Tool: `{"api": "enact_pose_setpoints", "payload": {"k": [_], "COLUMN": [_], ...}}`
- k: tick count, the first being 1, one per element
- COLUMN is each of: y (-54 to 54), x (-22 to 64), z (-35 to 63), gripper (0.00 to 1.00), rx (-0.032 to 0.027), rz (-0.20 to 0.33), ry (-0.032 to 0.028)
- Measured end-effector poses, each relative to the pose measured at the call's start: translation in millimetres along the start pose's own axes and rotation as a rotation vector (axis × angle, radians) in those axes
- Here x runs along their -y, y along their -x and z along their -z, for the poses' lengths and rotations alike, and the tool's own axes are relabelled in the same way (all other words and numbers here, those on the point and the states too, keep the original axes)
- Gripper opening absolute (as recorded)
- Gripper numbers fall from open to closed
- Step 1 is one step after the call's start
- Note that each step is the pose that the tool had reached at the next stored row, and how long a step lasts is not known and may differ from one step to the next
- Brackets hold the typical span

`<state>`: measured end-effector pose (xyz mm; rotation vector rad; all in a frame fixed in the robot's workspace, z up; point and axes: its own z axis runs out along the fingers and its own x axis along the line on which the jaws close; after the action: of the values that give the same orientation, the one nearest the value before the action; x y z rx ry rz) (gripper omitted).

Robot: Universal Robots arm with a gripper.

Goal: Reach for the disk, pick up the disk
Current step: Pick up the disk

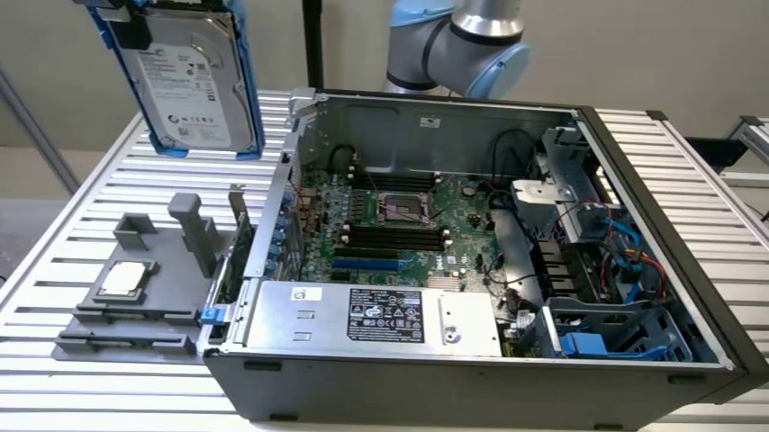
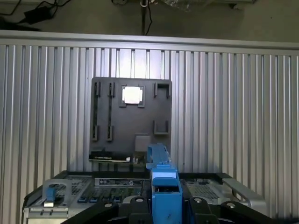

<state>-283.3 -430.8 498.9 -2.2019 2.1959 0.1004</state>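
The disk, a silver-grey drive with a white label in blue rails, hangs upright in the air above the table's far corner on the exterior view's left. It is well clear of the computer case. A dark finger presses on its upper end. In the wrist view my gripper is shut on the disk's blue rail edge, with a black finger on either side of it.
Below the disk a grey fixture plate lies on the slatted table and carries a small square chip. The open case holds the motherboard and a silver box. The arm's elbow stands behind the case.
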Motion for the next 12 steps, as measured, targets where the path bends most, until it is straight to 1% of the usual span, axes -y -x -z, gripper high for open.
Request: {"api": "enact_pose_setpoints", "payload": {"k": [7, 12], "y": [-9.1, -15.8], "x": [28.3, 49.7], "z": [10.6, 14.8], "gripper": [0.33, 0.33], "rx": [0.0020, 0.0049], "rz": [0.000, 0.000], "ry": [0.0028, 0.0037]}}
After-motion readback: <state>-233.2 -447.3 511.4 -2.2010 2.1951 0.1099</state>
